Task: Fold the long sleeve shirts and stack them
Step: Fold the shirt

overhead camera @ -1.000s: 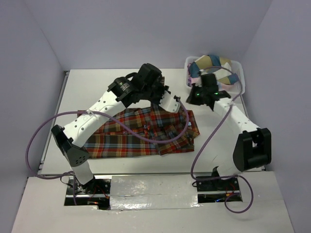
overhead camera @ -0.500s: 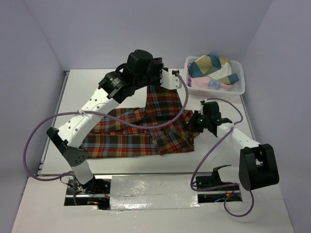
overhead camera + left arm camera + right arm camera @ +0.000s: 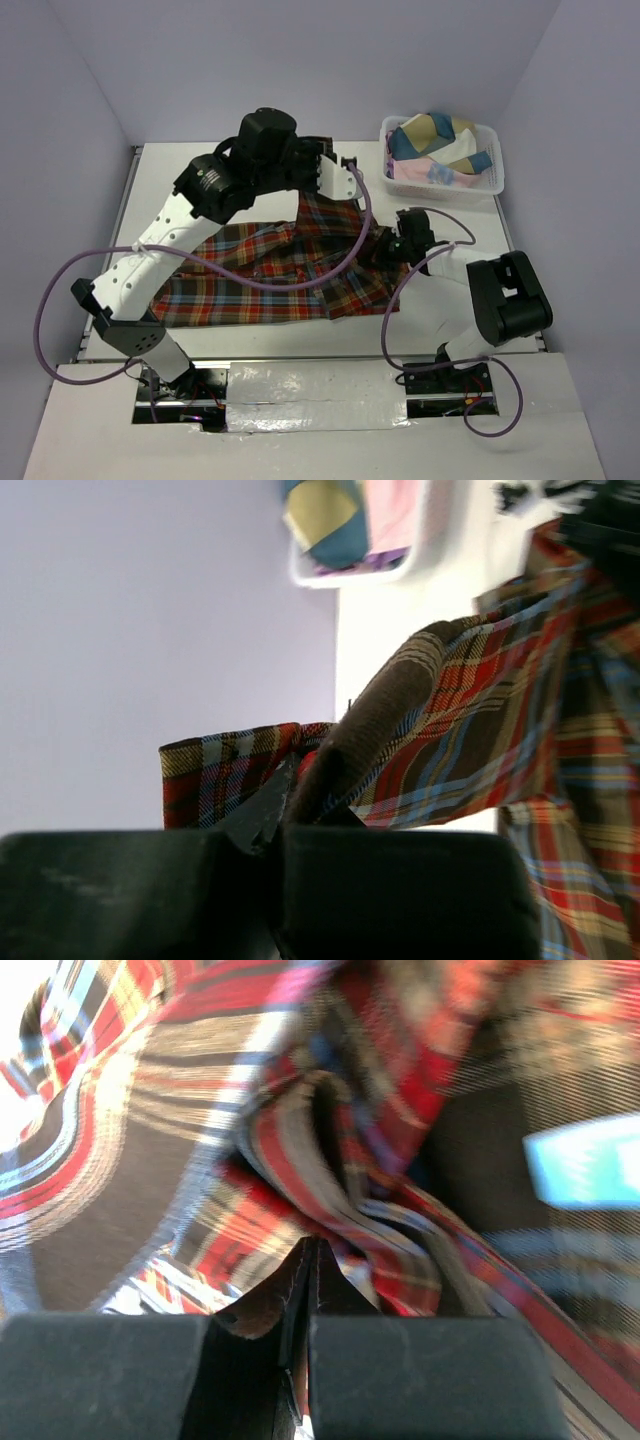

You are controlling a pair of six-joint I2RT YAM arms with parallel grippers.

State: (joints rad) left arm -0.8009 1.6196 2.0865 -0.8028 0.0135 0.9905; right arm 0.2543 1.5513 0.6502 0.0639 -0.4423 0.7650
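The plaid long sleeve shirt lies spread across the middle of the table. My left gripper is shut on a fold of it and holds that part lifted above the table, toward the back. In the left wrist view the fingers pinch a brown and red fold of the shirt. My right gripper is low at the shirt's right edge. In the right wrist view its jaws are shut tip to tip, with bunched shirt fabric right in front of them; no cloth shows between them.
A white lattice basket with folded blue, tan and pink cloths stands at the back right; it also shows in the left wrist view. Purple cables loop from both arms over the shirt. Walls close the table on three sides.
My right gripper came down from the basket to the shirt's right edge. My left gripper lifted its part of the shirt higher and toward the back; the rest of the shirt stayed about where it was.
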